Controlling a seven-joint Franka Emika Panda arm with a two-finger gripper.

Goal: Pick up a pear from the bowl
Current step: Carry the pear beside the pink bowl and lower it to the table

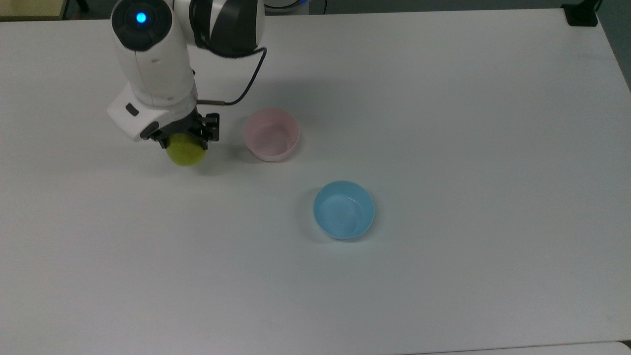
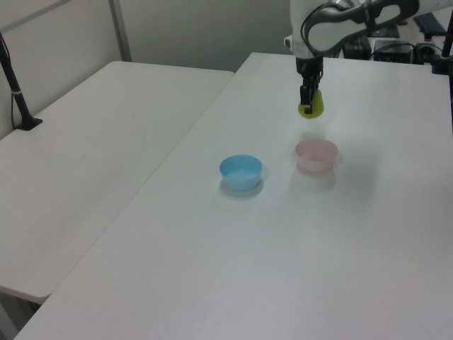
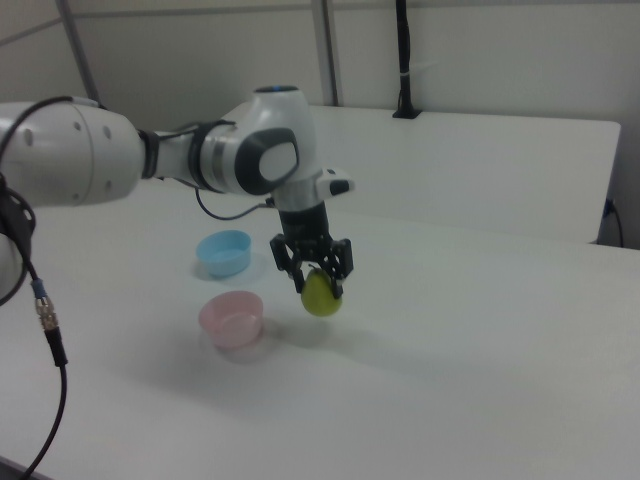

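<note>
One pear (image 1: 186, 150), two bowls, one arm. Pear yellow-green, clamped between the black fingers (image 3: 339, 258) of the jaws, closed against its upper part; gripper (image 1: 183, 143) pointing straight down. Pear's long axis roughly vertical, wide rounded base hanging lowest, narrow top hidden up inside the fingers, stem not visible. Held clear above the white counter (image 1: 443, 148) in the right view, with a faint shadow beneath. Out of the pale pink bowl (image 1: 271, 134), near it on the top view's left, apart and not touching; in the right view just to the pink bowl's right, in the left view beyond it. Pink bowl upright, nothing inside. Light blue bowl (image 1: 344, 209) also upright and holding nothing, standing apart from the pink one, lower and to the top view's right. No readable brand, label or writing anywhere; just a blue light (image 1: 141, 17) glowing on the arm's white housing (image 1: 153, 69).
</note>
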